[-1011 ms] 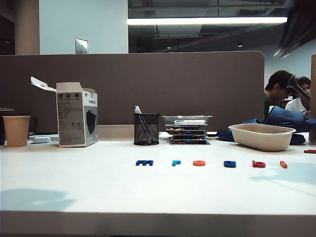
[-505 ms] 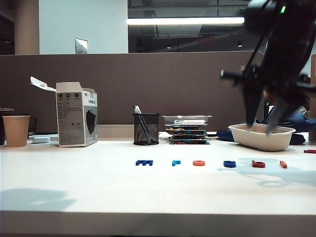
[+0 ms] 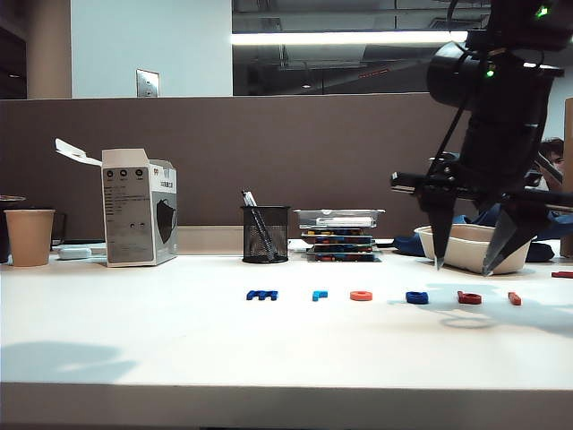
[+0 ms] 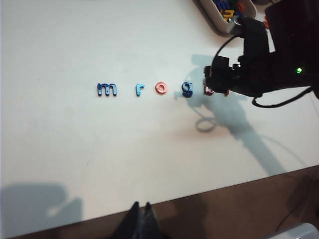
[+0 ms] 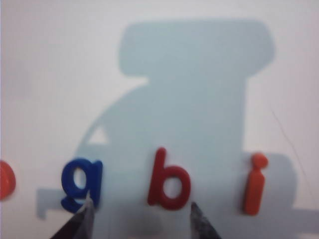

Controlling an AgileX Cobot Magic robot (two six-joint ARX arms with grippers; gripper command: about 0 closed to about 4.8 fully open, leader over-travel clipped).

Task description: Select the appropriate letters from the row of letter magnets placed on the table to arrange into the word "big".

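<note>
A row of letter magnets lies on the white table (image 3: 179, 340): dark blue m (image 3: 262, 295), light blue r (image 3: 320, 295), orange o (image 3: 361, 296), dark blue g (image 3: 416, 297), red b (image 3: 468, 298), orange i (image 3: 514, 298). My right gripper (image 3: 464, 266) hangs open just above the b, touching nothing. In the right wrist view its fingertips (image 5: 88, 205) stand on either side of the gap between the g (image 5: 81, 184) and the b (image 5: 169, 185), with the i (image 5: 255, 183) beside them. My left gripper (image 4: 140, 206) stays shut and empty over the table's near edge, far from the row.
A paper cup (image 3: 29, 236) and an open carton (image 3: 139, 208) stand at the back left. At the back middle are a mesh pen holder (image 3: 265, 234) and stacked trays (image 3: 340, 235). A beige tub (image 3: 466, 248) sits behind the right gripper.
The right arm has swung down from the upper right to hang over the red b, and its jaws have spread open. The letters and the left gripper have not moved.
</note>
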